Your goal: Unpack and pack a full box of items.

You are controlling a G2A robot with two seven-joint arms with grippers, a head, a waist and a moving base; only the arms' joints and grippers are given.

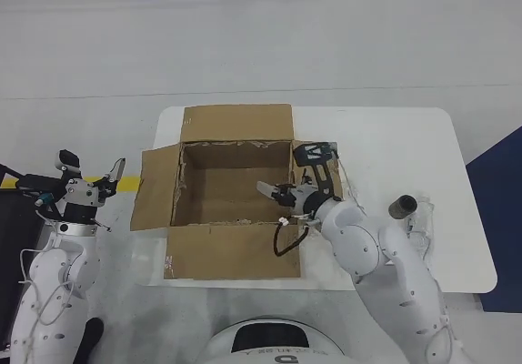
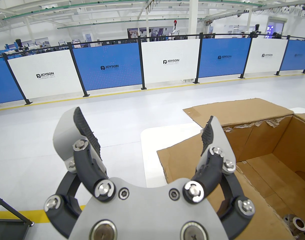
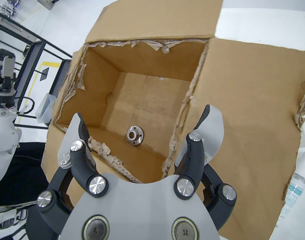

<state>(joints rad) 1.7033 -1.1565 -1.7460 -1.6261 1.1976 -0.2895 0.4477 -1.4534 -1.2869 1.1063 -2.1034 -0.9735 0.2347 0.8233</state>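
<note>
— Left pincer [image 2: 144, 116], status?
— Mine: spread wide, holding nothing, hanging just left of the box [image 1: 234, 247], outside its left flap.
— Inside the box?
— One metal flange [image 3: 134, 135] on the floor, near the wall on my side. Around it I see bare cardboard.
— Right pincer [image 3: 142, 112]?
— Equally wide apart, empty, above the box's right edge, aimed inward.
— Right of the box?
— A dark cylinder [image 1: 403, 207] and a clear bottle [image 1: 423, 218] lie on the table [image 1: 443, 259].
— Assessment?
— Unpacking looks nearly finished, with the flange outstanding. Repacking not begun.
</note>
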